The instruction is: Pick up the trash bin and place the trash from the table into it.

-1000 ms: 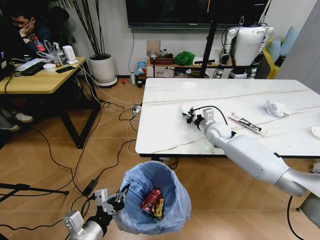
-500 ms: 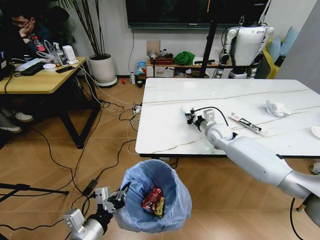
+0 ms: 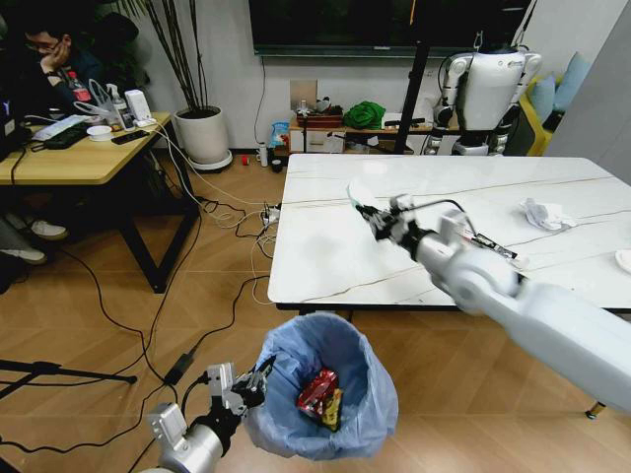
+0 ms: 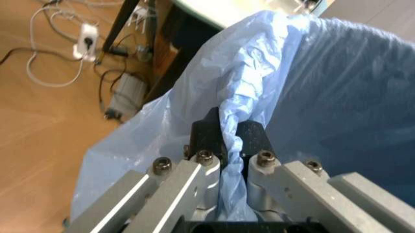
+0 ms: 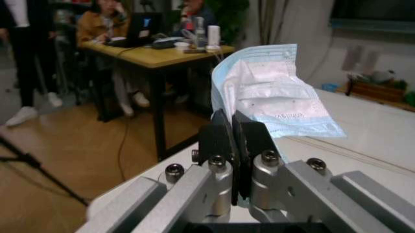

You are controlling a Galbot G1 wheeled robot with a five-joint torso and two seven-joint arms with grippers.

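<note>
Above table [image 3: 325,246]: right fingers [image 5: 224,133] pinch flattened blue-white face mask; left fingers [image 4: 211,131] clamp crinkled bin [image 3: 330,389]

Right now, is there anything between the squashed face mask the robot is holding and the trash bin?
Nothing visible is. The right gripper pinches the flattened blue-white face mask above the table, near its front edge. The trash bin, held by the left gripper, sits lower, open-topped, with only air between.

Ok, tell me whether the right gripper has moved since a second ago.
Yes. The right gripper, shut on a flattened face mask, has lifted off the table, away from its near edge.
</note>
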